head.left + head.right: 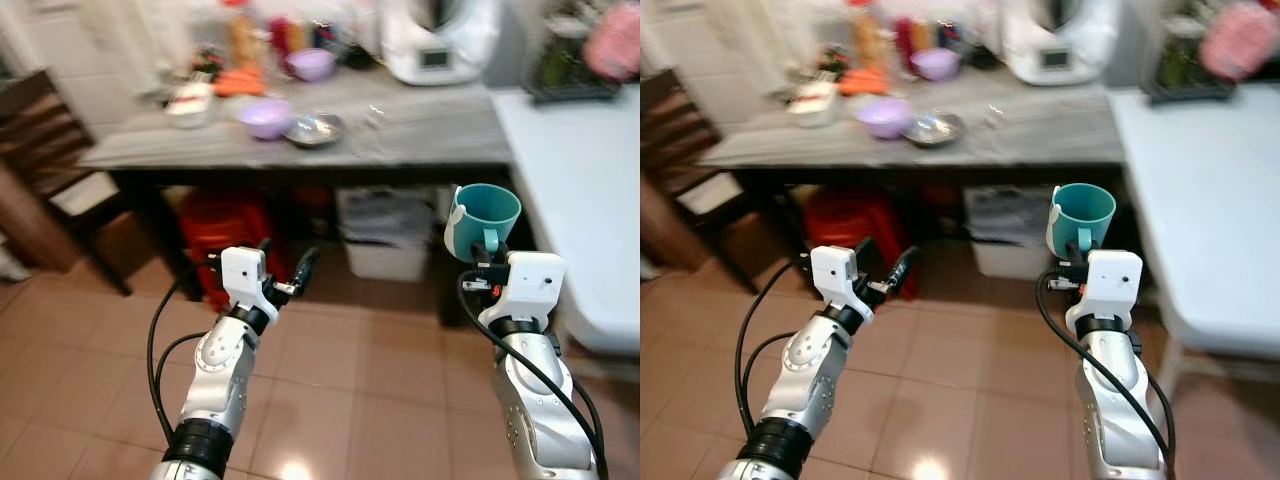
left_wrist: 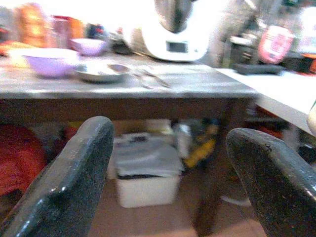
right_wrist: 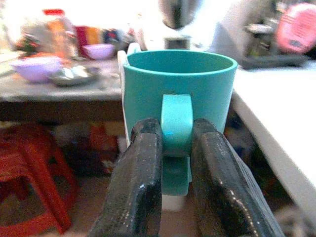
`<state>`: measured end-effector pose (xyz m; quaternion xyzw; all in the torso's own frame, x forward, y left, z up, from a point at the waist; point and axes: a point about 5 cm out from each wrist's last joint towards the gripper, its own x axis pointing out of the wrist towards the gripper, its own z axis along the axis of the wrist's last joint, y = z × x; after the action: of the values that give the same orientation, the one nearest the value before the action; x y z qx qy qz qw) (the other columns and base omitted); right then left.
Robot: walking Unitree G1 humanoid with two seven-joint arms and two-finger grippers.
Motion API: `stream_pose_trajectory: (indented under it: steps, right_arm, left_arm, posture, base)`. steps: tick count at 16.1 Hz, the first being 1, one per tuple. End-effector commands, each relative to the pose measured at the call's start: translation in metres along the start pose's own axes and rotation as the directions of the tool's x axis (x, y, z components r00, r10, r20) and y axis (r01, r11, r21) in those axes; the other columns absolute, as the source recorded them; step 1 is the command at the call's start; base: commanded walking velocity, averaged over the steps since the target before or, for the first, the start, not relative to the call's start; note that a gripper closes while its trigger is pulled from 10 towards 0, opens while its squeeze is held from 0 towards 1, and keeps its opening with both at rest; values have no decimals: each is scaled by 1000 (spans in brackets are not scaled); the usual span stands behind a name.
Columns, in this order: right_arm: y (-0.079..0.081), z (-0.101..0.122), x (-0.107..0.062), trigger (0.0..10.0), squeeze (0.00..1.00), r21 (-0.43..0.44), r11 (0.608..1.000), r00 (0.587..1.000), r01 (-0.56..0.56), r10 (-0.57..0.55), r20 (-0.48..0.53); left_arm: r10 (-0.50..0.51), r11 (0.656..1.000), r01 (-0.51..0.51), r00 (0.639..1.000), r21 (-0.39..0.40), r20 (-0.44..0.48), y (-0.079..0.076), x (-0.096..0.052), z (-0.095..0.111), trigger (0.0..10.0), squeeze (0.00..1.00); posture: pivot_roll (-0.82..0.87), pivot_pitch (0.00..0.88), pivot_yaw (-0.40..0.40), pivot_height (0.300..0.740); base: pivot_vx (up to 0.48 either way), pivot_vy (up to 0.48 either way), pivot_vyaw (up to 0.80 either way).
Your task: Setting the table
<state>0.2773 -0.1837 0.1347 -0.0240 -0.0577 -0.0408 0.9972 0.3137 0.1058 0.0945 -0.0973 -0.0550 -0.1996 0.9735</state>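
Jaws: right gripper (image 1: pixel 484 262) clamps the teal cup (image 1: pixel 484 217) by its handle, upright above the floor, near the white bench (image 1: pixel 575 170). Left gripper (image 2: pixel 168 173) is spread, empty. Right wrist view: rigid, light-looking cup; handle grip suits it.

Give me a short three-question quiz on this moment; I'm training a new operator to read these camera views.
1. True or false: the right claw grips the teal cup by its handle.
2. The left claw is: A) open, holding nothing; B) shut on a spoon; C) shut on a bowl.
3. Fill in: the nearer purple bowl sits beside a ____ dish on the grey table.

Key: 1 true; 2 A; 3 metal.
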Motion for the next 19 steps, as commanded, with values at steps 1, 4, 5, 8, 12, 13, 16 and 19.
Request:
stream_pose_trajectory:
  steps: [1,4,5,8,12,13,16,19]
  right_arm:
    - [11,6,1,10000,0,20,999,999,-38,37,28]
    - [9,8,0,10000,0,14,999,999,-34,33,33]
    - [8,8,0,10000,0,14,999,999,-32,31,35]
    - [5,13,-8,10000,0,7,1000,998,-28,28,49]
    - [2,13,-29,10000,0,-8,1000,999,-26,26,42]
    - [3,13,-29,10000,0,-4,1000,999,-24,24,40]
    - [4,17,-24,10000,0,-3,1000,998,-28,28,53]
    - [4,19,-22,10000,0,2,1000,998,-26,25,57]
  left_arm:
    - [38,999,-37,999,17,-6,13,-5,1,10000,0]
    - [36,999,-36,999,15,0,13,-5,4,10000,0]
    - [35,999,-35,999,16,6,14,-5,6,10000,0]
    - [68,997,-69,997,34,35,23,-16,16,10000,0]
    - [171,980,-169,985,102,-3,44,-53,10,10000,0]
    - [170,980,-168,985,103,-15,43,-56,8,10000,0]
    - [150,985,-148,989,88,-11,37,-51,11,10000,0]
    - [144,987,-143,990,79,-5,34,-48,14,10000,0]
  posture:
    - [-158,0,122,740]
    - [-163,0,120,740]
    - [-165,0,121,740]
    - [-166,0,122,740]
    - [-162,0,125,740]
    - [-159,0,125,740]
    - [-159,0,125,740]
    - [-160,0,124,740]
  base:
    - [442,0,0]
    - [444,0,0]
    - [446,0,0]
    - [442,0,0]
    - [440,0,189]
    - [442,0,800]
    - [440,0,342]
    - [441,0,0]
